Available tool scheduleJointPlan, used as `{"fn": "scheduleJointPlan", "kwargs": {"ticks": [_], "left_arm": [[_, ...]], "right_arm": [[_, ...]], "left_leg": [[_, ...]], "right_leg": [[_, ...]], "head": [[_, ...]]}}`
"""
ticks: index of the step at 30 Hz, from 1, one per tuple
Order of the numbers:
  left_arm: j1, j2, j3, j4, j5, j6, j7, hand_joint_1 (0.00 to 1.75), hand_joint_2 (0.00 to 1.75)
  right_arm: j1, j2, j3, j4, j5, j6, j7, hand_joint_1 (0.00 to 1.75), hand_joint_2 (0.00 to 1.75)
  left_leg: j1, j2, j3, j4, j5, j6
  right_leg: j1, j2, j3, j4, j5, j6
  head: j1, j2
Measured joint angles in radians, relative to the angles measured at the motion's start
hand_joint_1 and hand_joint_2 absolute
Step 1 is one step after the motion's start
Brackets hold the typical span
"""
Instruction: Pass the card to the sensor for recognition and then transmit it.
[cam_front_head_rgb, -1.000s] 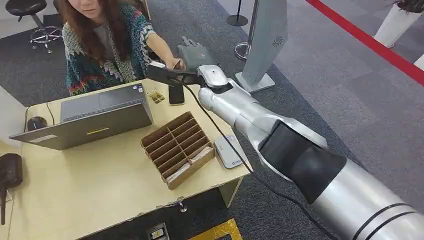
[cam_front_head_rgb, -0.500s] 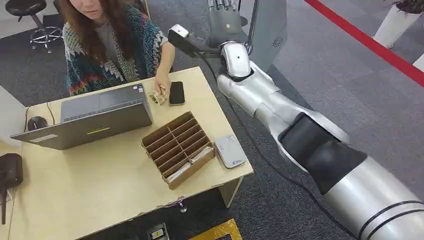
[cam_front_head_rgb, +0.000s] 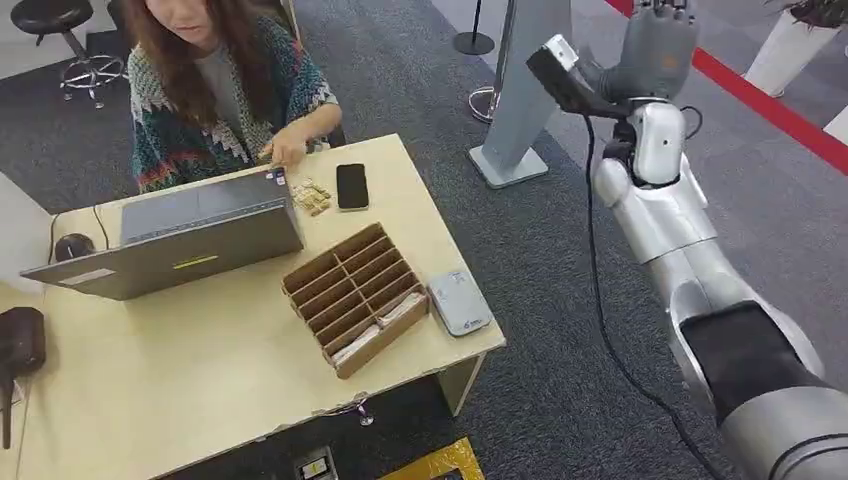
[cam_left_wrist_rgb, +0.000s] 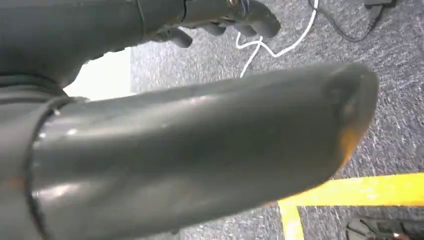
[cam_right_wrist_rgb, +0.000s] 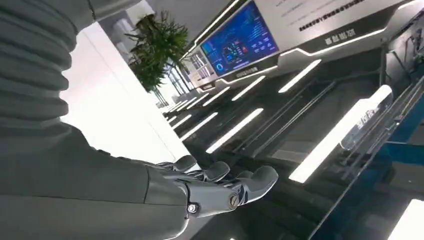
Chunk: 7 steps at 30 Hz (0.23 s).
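Note:
My right hand (cam_front_head_rgb: 655, 45) is raised high over the carpet, far right of the table, with its fingers spread and nothing in it. In the right wrist view the right hand (cam_right_wrist_rgb: 220, 189) is stretched out flat and empty, facing the ceiling lights. The white card sensor (cam_front_head_rgb: 460, 302) lies at the table's near right corner. Beside it is a brown slotted card box (cam_front_head_rgb: 355, 298) with pale cards in its front slots. My left hand (cam_left_wrist_rgb: 210, 20) hangs over the grey carpet with loosely bent fingers, holding nothing.
A person sits behind the table (cam_front_head_rgb: 200, 370), with a hand (cam_front_head_rgb: 285, 150) at the far edge. Near it lie a small pile of tan pieces (cam_front_head_rgb: 312, 196) and a black phone (cam_front_head_rgb: 352, 186). A laptop (cam_front_head_rgb: 190, 235) stands at left. A grey pillar stand (cam_front_head_rgb: 525, 90) rises right of the table.
My right arm has swung up and to the right, away from the person's hand at the table's far edge. The person's hand went down to the tan pile, then drew back.

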Motion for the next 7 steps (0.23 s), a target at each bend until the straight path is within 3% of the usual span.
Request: {"fn": "scheduleJointPlan", "kwargs": {"ticks": [2, 3, 4, 7], "left_arm": [[0.0, -0.002, 0.007, 0.0, 0.016, 0.005, 0.0, 0.0, 0.0], [0.0, -0.002, 0.01, 0.0, 0.024, 0.01, 0.0, 0.0, 0.0], [0.0, -0.004, 0.013, 0.0, 0.03, 0.017, 0.0, 0.0, 0.0], [0.001, -0.005, 0.027, 0.0, 0.041, 0.027, 0.002, 0.0, 0.0]], "right_arm": [[0.071, 0.008, -0.1, -0.017, -0.01, 0.0, -0.066, 0.0, 1.75], [0.103, 0.013, -0.14, -0.021, -0.014, 0.001, -0.075, 0.0, 0.0], [0.132, 0.021, -0.185, -0.02, -0.025, 0.002, -0.089, 0.0, 0.0], [0.214, 0.059, -0.31, -0.016, -0.062, 0.003, -0.216, 0.0, 0.0]], "left_leg": [[0.001, -0.002, -0.001, 0.0, 0.0, 0.0], [0.0, -0.002, -0.001, 0.0, 0.0, 0.0], [0.0, -0.002, -0.001, 0.0, 0.0, 0.0], [0.001, -0.001, -0.002, -0.001, 0.0, 0.0]], "right_leg": [[0.001, -0.001, 0.001, 0.0, 0.0, 0.0], [0.001, -0.002, 0.001, 0.0, 0.0, 0.0], [0.001, -0.002, 0.0, 0.0, 0.0, 0.0], [0.001, -0.002, -0.001, 0.0, -0.001, 0.0]], "head": [[0.0, 0.0], [0.0, 0.0], [0.0, 0.0], [0.0, 0.0]]}}
